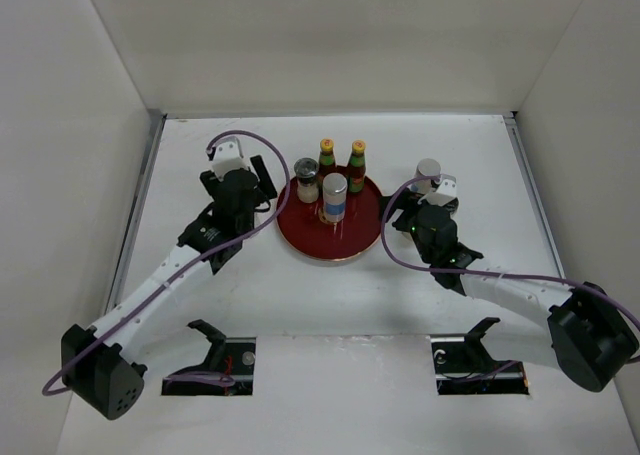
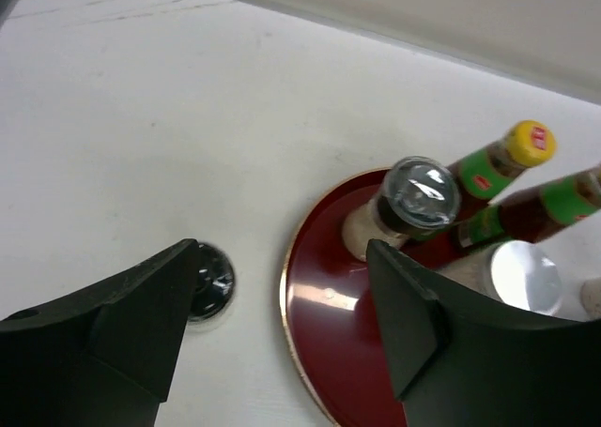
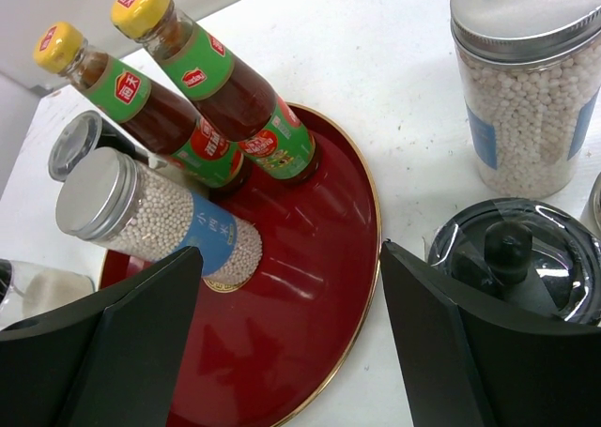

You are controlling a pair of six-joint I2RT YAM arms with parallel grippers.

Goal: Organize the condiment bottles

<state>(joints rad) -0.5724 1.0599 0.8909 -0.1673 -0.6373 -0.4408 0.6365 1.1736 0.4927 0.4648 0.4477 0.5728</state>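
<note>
Two slim red sauce bottles (image 1: 327, 160) (image 1: 357, 165) with yellow caps stand at the back of the round dark-red tray (image 1: 300, 237). A black-lidded shaker (image 1: 306, 179) and a silver-lidded jar with a blue label (image 1: 334, 197) stand on the tray too. Another silver-lidded jar (image 1: 429, 173) stands on the table right of the tray. My left gripper (image 2: 282, 286) is open and empty over the tray's left rim (image 2: 296, 343), with a black-lidded jar (image 2: 210, 279) on the table by its left finger. My right gripper (image 3: 291, 277) is open and empty over the tray's right rim (image 3: 366, 286), next to a black-lidded jar (image 3: 512, 258).
White walls close in the table on the left, back and right. In the right wrist view a silver-lidded jar (image 3: 526, 89) stands behind the black-lidded one. The edge of one more jar (image 3: 595, 202) shows at the far right.
</note>
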